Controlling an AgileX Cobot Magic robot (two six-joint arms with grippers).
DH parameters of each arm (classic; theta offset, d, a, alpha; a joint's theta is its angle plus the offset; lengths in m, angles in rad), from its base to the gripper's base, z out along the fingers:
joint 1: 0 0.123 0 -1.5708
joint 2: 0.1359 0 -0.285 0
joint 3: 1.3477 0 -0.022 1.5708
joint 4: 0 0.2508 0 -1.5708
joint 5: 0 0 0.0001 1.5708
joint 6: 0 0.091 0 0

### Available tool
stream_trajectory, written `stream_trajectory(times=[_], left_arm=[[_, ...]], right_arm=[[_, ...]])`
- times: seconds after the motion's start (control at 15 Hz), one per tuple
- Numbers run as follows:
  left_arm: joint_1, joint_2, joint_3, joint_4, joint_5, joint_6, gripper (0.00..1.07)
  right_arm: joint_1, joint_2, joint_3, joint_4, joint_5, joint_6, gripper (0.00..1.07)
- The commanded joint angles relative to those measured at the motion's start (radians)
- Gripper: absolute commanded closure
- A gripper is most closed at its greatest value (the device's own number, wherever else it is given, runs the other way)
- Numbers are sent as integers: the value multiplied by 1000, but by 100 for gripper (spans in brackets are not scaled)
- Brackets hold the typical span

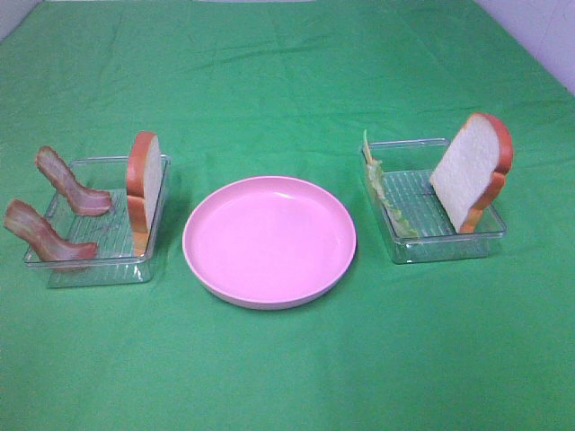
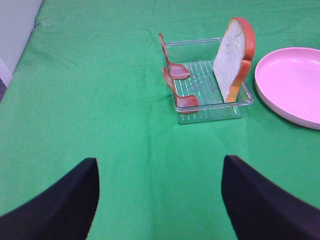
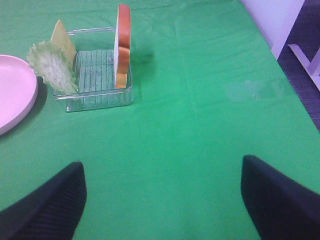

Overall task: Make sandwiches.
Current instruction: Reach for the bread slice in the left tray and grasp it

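White bread stands on edge either side of the pink plate [image 1: 269, 238]: the left slice [image 1: 144, 184] in a clear tray [image 1: 90, 260] with two bacon strips [image 1: 70, 184], the right slice [image 1: 469, 171] in a second tray [image 1: 449, 244] with lettuce [image 1: 388, 202] and cheese [image 3: 62, 36]. Left gripper [image 2: 160, 161] and right gripper [image 3: 162, 162] are spread wide, empty.

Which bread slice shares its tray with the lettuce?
The right slice, leaning in the right tray opposite the lettuce; the left slice stands with two bacon strips.

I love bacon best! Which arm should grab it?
Left, probably. The bacon stands in the tray facing the open left tool; the right tool would have to cross the plate.
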Motion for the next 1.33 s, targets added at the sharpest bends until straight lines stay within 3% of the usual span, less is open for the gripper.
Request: stream_trajectory(times=[0.07,1.33], left_arm=[[0,-20,1,0,-2,-1,40],[0,-20,1,0,-2,-1,40]], right_arm=[[1,-6,4,-6,-13,10,27],[1,-6,4,-6,-13,10,27]])
